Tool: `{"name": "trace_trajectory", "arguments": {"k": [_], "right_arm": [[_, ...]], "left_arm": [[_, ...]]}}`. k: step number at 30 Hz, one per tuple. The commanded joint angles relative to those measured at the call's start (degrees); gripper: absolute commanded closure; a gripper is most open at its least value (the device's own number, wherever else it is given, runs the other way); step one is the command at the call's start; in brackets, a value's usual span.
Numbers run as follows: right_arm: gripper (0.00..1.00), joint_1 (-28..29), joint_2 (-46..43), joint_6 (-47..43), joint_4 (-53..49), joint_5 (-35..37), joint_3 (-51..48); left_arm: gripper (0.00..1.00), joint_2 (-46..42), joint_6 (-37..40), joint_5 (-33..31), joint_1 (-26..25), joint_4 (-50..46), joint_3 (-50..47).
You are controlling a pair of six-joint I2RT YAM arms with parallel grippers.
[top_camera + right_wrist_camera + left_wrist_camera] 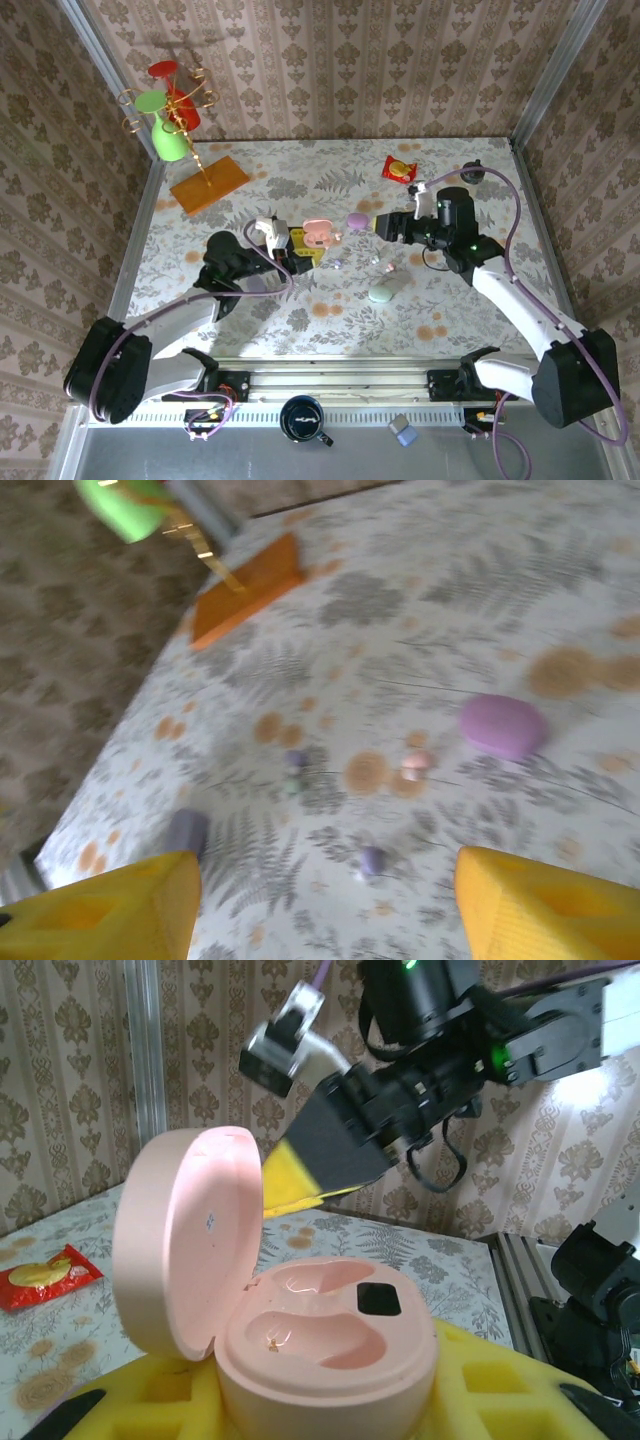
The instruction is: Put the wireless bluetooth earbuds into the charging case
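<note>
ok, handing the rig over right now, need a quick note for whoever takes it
The left gripper is shut on the pink charging case, which it holds with the lid open. Both wells look empty.
The right gripper is open and holds nothing, above the table near the purple case.
The buds lie loose on the table, among them a pink earbud and a purple earbud. A mint case lies closed nearer the arms.
Done: case gripped and open.
Left: pick up the buds and seat them. None is in yet.
</note>
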Motion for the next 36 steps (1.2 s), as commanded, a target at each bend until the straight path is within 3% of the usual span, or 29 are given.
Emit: {"name": "trace_trajectory", "arguments": {"k": [1, 5, 11, 25, 36], "right_arm": [[0.35, -3.77, 3.41, 8.59, -3.42, 2.56, -3.27], [0.46, -7.0, 8.15, 14.84, 1.52, -2.25, -6.93], [0.54, -7.18, 16.0, 15.18, 3.51, -4.92, -7.9], [0.55, -7.19, 25.4, 13.52, 5.44, -8.16, -6.87], [0.55, -6.93, 26.09, 13.54, 5.88, -10.25, -7.45]], "left_arm": [[0.73, -1.35, 2.06, -0.19, 0.43, -0.89, -0.09], [0.74, -1.39, 2.19, 0.42, -0.29, -2.36, 1.18], [0.74, -0.94, 3.11, 0.16, -1.36, -2.63, 1.61], [0.74, 0.04, 3.26, 0.77, -1.96, -2.54, 1.97], [0.75, 0.5, 3.81, 0.97, -1.92, -3.07, 2.32]]}}
